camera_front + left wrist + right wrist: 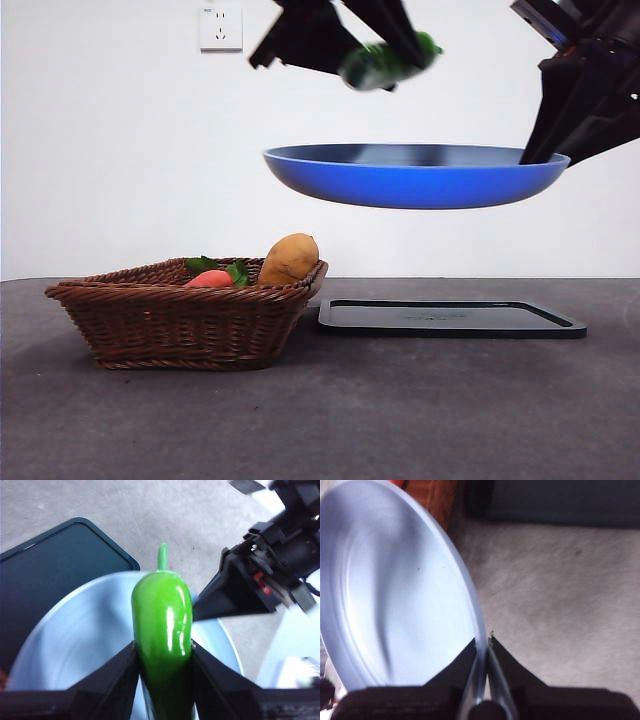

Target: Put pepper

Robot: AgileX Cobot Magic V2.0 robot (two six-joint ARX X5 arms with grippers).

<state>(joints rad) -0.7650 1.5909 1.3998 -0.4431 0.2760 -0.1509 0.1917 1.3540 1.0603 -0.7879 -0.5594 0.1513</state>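
Observation:
My left gripper (pixel 162 657) is shut on the glossy green pepper (pixel 162 622) and holds it in the air above the blue plate (pixel 75 645). In the front view the pepper (pixel 385 62) hangs blurred at the top, over the plate (pixel 415 180). My right gripper (pixel 484 645) is shut on the plate's rim (pixel 475 625) and holds the plate level, well above the table. It enters the front view from the upper right (pixel 545 150) and shows in the left wrist view (pixel 220 600) at the plate's edge.
A brown wicker basket (pixel 150 320) stands at the left with a tan potato (pixel 290 258) and a red-orange vegetable with green leaves (pixel 212 277). A dark flat tray (pixel 450 318) lies on the grey table under the plate. A wall socket (pixel 221 27) is behind.

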